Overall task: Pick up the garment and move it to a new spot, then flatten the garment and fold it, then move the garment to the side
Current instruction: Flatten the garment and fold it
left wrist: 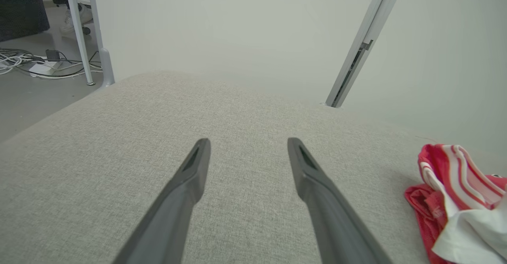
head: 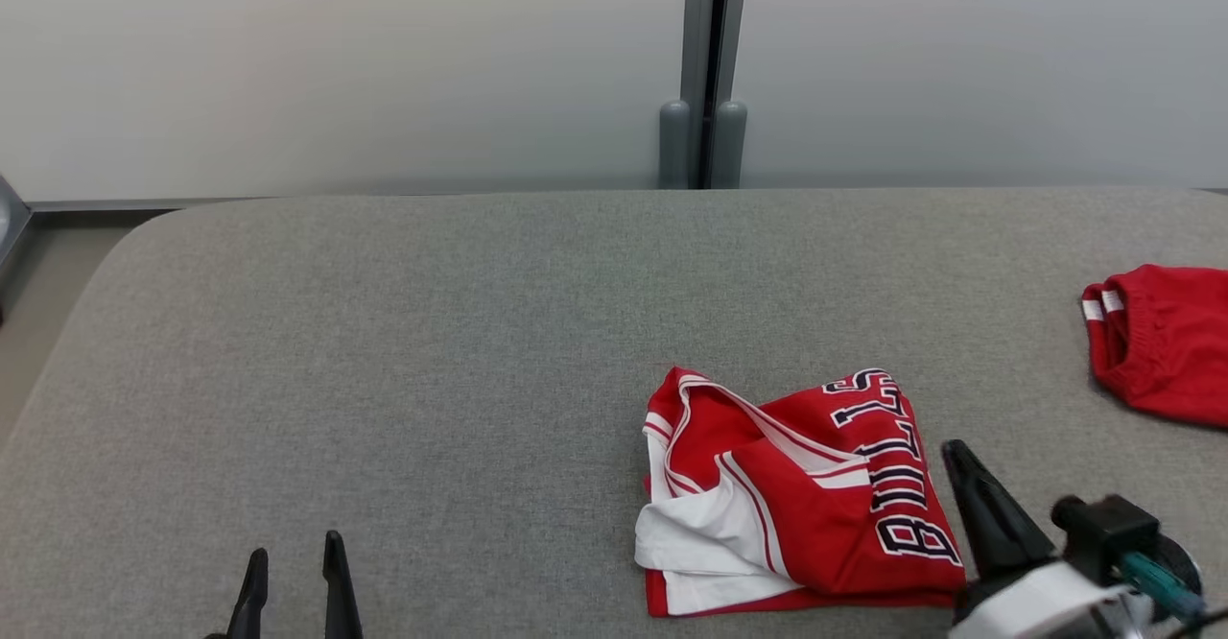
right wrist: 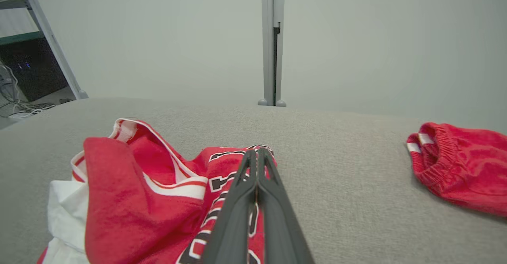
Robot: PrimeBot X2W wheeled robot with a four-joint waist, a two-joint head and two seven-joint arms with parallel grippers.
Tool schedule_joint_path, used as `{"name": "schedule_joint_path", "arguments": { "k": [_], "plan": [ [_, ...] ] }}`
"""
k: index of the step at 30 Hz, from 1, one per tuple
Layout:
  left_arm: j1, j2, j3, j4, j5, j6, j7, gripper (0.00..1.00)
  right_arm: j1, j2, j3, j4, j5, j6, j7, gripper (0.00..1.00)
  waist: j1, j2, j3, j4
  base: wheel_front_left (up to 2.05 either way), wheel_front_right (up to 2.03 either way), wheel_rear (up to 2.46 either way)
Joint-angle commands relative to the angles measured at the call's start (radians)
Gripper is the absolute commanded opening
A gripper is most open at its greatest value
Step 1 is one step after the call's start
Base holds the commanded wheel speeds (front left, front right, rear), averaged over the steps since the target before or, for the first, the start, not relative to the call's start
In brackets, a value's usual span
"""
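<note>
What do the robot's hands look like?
Each hand has two long, dark grey fingers that taper to thin tips: the left gripper and the right gripper. Behind the right one sit a white wrist cover, a black block and a teal cable.

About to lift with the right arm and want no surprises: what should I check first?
1. Right tool shut: ok.
2. Jersey cloth caught between its fingers: cannot tell.
3. Left tool open, clear of the jersey: ok.
4. Red shorts lying apart from the jersey: ok.
5. Jersey flat: not ok, bunched and folded over.
6. Bare grey surface on the robot's left for a new spot: ok.
</note>
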Motion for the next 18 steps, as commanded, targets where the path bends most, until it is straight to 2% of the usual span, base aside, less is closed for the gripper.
{"name": "schedule_joint_path", "arguments": {
  "k": [1, 5, 9, 14, 18],
  "plan": [
    [-0.019, 0.004, 0.000, 0.001, 0.008, -0.003, 0.001, 1.00, -0.021, -0.001, 0.009, 0.011, 0.004, 0.000, 0.003, 0.00, 0.0000, 0.0000, 0.018, 0.006, 0.00, 0.00, 0.00],
    [-0.038, 0.004, 0.001, 0.009, 0.012, -0.012, 0.001, 1.00, -0.134, 0.015, 0.075, 0.132, 0.011, 0.000, 0.026, 0.00, 0.0000, 0.0000, 0.045, 0.021, 0.00, 0.00, 0.00],
    [-0.046, 0.004, 0.002, 0.017, 0.015, -0.019, 0.001, 1.00, -0.196, 0.023, 0.092, 0.235, 0.010, 0.000, 0.029, 0.00, 0.0000, 0.0000, 0.057, 0.039, 0.00, 0.00, 0.00],
    [-0.045, 0.004, 0.005, 0.018, 0.013, -0.015, 0.001, 1.00, -0.232, 0.025, 0.116, 0.321, 0.013, 0.000, 0.031, 0.00, 0.0000, 0.0000, 0.069, 0.048, 0.00, 0.00, 0.00],
    [-0.053, 0.004, 0.002, 0.020, 0.009, -0.015, 0.001, 1.00, -0.251, 0.033, 0.178, 0.348, 0.017, 0.000, 0.029, 0.00, 0.0000, 0.0000, 0.076, 0.051, 0.00, 0.00, 0.00]
  ]
}}
